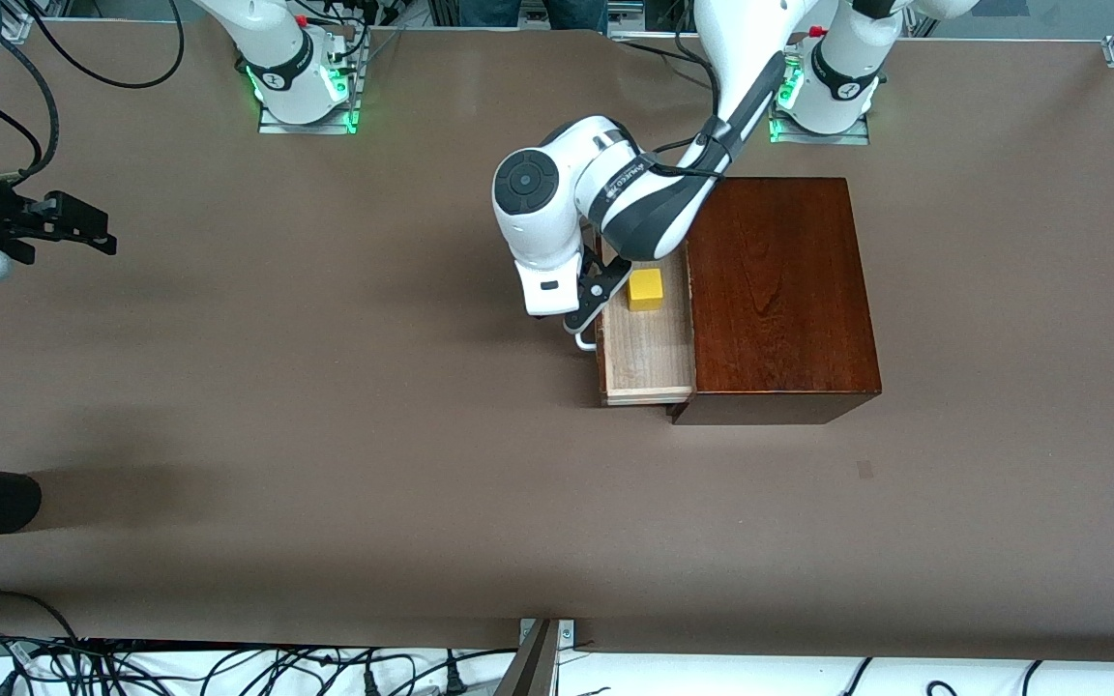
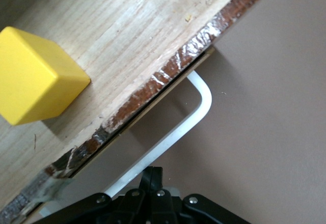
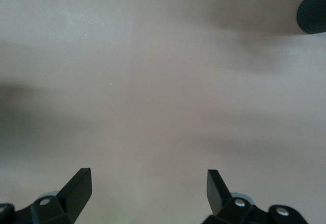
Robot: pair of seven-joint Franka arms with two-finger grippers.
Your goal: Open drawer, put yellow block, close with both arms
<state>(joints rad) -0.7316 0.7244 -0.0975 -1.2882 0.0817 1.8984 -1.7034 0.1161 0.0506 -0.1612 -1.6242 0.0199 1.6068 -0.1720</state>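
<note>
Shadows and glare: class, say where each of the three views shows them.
Front view: soft shadows lie on the table, and green light glows at both arm bases. Left wrist view: the yellow block shades the drawer floor, and its dark front edge glints. Right wrist view: blurred dark patches cross the bare table above the right gripper.

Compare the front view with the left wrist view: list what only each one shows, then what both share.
Only the front view shows the whole wooden box, both arm bases, and the right gripper waiting open over bare table at the right arm's end.

Only the left wrist view shows the drawer front's worn edge close up and the curved end of the white handle.

Both show the yellow block resting in the open drawer, and the left gripper at the handle, its jaws closed together.
</note>
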